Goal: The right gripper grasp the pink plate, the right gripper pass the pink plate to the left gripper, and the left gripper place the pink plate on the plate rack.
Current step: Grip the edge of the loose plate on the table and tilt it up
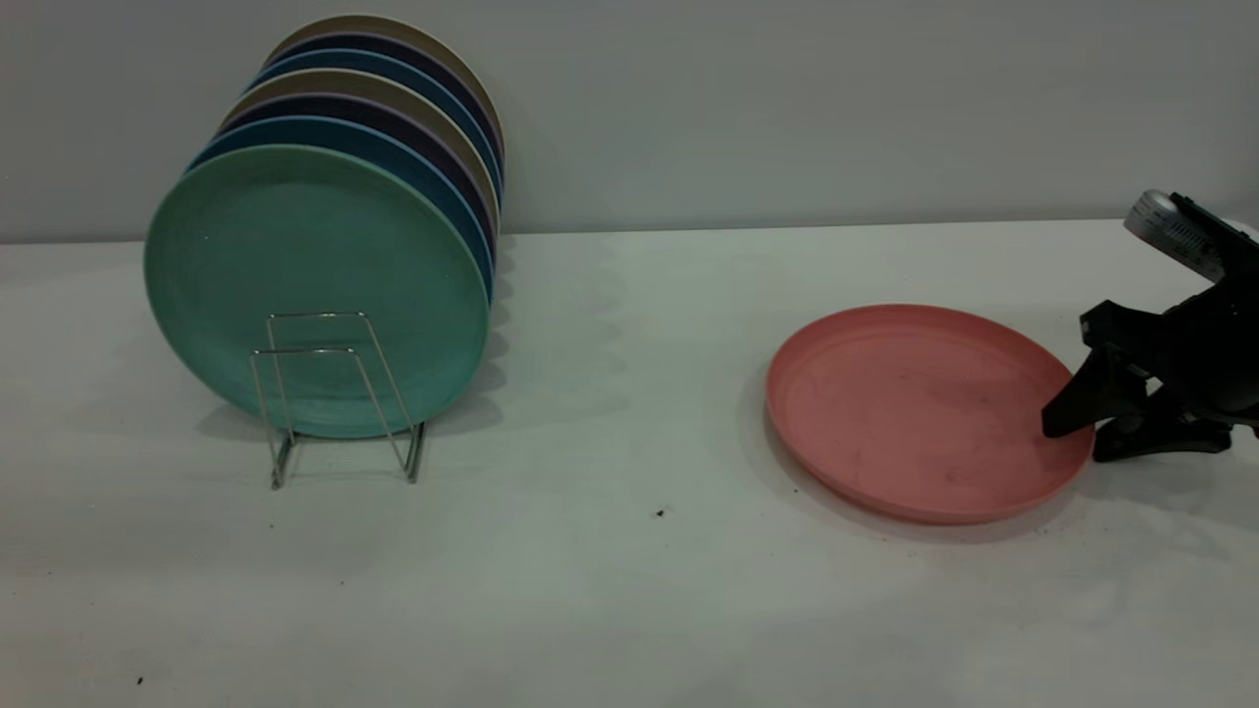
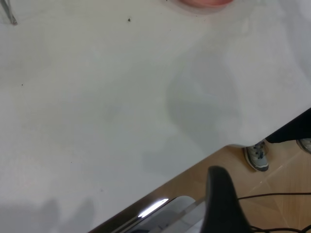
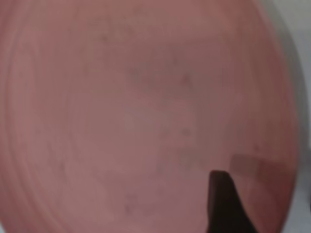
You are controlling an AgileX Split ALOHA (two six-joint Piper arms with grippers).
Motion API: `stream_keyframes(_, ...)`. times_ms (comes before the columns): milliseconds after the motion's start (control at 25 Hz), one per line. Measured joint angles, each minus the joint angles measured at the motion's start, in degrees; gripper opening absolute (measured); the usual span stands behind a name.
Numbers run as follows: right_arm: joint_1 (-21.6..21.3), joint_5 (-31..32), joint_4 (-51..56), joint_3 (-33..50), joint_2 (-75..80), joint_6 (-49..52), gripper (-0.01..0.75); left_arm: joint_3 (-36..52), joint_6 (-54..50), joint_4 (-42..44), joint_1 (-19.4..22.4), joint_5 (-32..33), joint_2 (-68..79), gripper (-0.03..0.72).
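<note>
White table (image 1: 610, 590) w/ grey wall behind. Pink plate (image 1: 920, 408) lies flat on table, right of centre, well apart from plate rack (image 1: 334, 398) at left, which holds teal-green plate (image 1: 315, 265) plus more stacked upright behind. Right gripper (image 1: 1070, 433) at plate's right rim, one finger over rim, one outside, jaws apart, not clamped. Left gripper (image 2: 221, 201) off table edge; its jaws are open.
</note>
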Motion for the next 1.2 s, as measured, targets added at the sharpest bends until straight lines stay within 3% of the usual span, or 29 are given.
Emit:
stream_keyframes(120,1.2,-0.1,2.0,-0.2,0.1,-1.9,0.338,0.0,0.0,0.0,0.0,0.0,0.0,0.468)
stream_keyframes(320,2.6,-0.1,3.7,-0.3,0.1,-3.2,0.094,0.0,0.0,0.1,0.0,0.1,0.0,0.468)
stream_keyframes(400,2.6,0.0,4.0,-0.3,0.1,-3.2,0.03,0.0,0.0,0.1,0.0,0.4,0.0,0.468)
stream_keyframes(680,2.6,6.0,0.3,-0.3,-0.2,-3.2,0.014,0.0,-0.2,-2.7,0.0,1.1,0.1,0.461)
stream_keyframes(920,2.6,9.6,-1.9,-0.3,-5.9,-3.7,0.014,0.0,1.6,-4.9,0.0,-2.7,6.3,0.438)
stream_keyframes(1040,2.8,13.3,-1.9,-0.3,-7.6,-4.1,0.014,0.0,5.9,-8.4,0.0,-5.0,12.0,0.436)
stream_keyframes(1200,3.9,16.3,-2.7,-0.3,-7.9,-4.1,0.014,0.0,18.1,-19.4,0.0,-6.9,20.4,0.435)
